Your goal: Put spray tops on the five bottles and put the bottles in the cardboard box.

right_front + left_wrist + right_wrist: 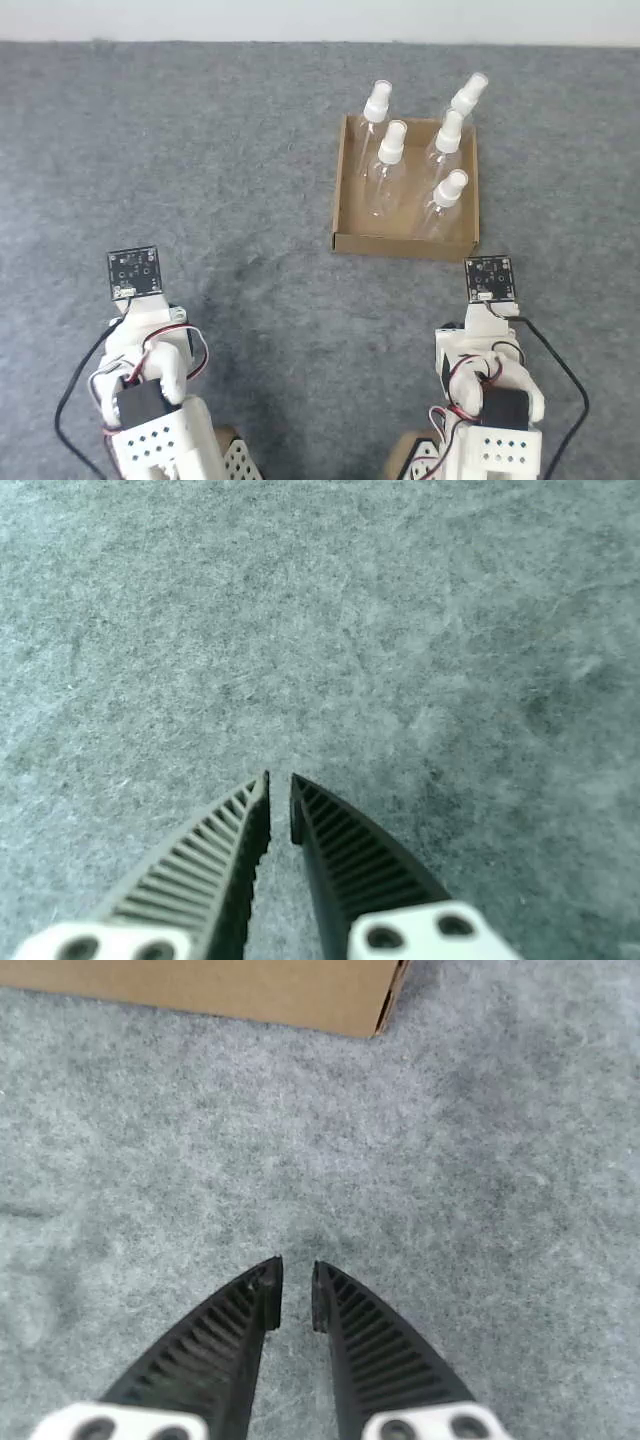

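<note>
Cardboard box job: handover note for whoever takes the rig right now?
Left gripper: jaws together, holding nothing, over bare grey carpet.
Right gripper: jaws together, holding nothing, over carpet just short of the cardboard box.
Things: all five bottles appear to stand inside the box, each with one of the white spray tops on.
Done: tops fitted and bottles boxed, as far as the high view shows.
Left: nothing obvious; whether the tops are fully seated cannot be judged from here.

No text or label can be read anywhere.
</note>
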